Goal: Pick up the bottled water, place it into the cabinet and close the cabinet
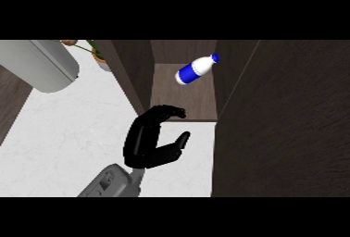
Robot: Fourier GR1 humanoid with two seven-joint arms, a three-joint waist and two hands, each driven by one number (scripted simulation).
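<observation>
While we are looking along the counter from its left side, we are seeing a pale grey rounded object (41,65) sitting at the far corner. Near it a small potted plant (94,52) is showing against the left wall of the cabinet (133,74). The white counter (61,134) is spreading out below them. Coming up from the lower edge, the grey forearm (109,183) is carrying the left hand (145,146), which we are finding about half open. Its fingers (160,113) are arching over toward the right, the thumb (182,139) is pointing up beneath them, a wide gap is lying between the two, and the hand is holding nothing. The fingertips are hanging at the front edge of the cabinet's brown floor. Further right and deeper inside the open cabinet, the water bottle (196,69) is resting on that floor, well apart from the hand. It is white with a blue band and a blue cap, and it is slanting with the cap toward the upper right; we are unable to tell whether it is standing or lying. At the far right a tall dark panel (287,120) is filling the view, and we are unable to tell whether it is a door or a wall.
</observation>
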